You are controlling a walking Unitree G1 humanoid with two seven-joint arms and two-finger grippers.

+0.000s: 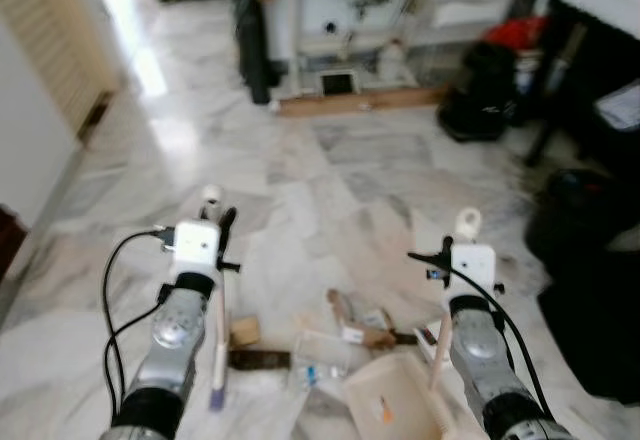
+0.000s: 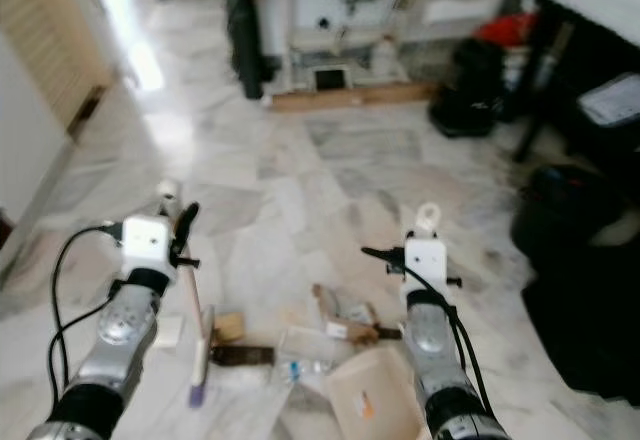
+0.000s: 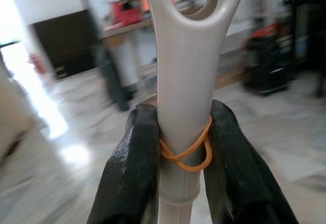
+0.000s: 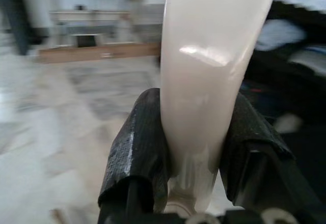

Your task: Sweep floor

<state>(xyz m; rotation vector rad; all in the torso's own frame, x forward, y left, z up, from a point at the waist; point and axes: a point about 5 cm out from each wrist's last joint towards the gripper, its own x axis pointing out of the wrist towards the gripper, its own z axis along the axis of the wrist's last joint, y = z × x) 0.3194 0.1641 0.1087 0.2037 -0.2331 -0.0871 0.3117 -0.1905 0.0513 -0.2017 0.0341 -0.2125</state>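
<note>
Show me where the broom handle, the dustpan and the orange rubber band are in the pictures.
broom handle (image 3: 187, 96), left wrist view, on the shaft between the black fingers.
dustpan (image 1: 395, 395), left eye view, on its beige tray.
orange rubber band (image 3: 189, 150), left wrist view, on its front loop.

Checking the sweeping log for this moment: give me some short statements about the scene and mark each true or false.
1. The left claw is shut on the broom handle. True.
2. The right claw is open and holds nothing. False: it grips the cream dustpan handle.
3. Litter lies on the marble floor between the arms. True.
4. The dustpan sits by the left arm. False: it is by the right arm.
5. An orange rubber band circles the broom handle. True.
</note>
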